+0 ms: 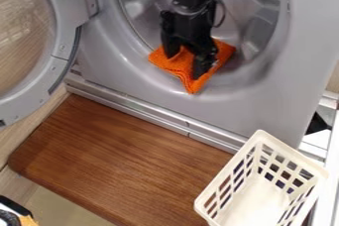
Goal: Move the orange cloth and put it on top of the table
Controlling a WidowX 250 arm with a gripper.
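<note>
The black plastic 2-finger gripper (184,66) points down with its fingers apart, the square orange fabric cloth (181,64) lying directly beneath and partly between them.

The cloth (180,67) looks rough, the table (119,155) smooth wood.

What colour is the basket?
The basket is creamy white; it shows best in the camera view.

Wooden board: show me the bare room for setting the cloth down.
The wooden board is bare between the silver strip and its near edge, left of the white basket. Crowded: the board's right end, at the basket, and the washer's lower rim, at the gripper and orange cloth.
</note>
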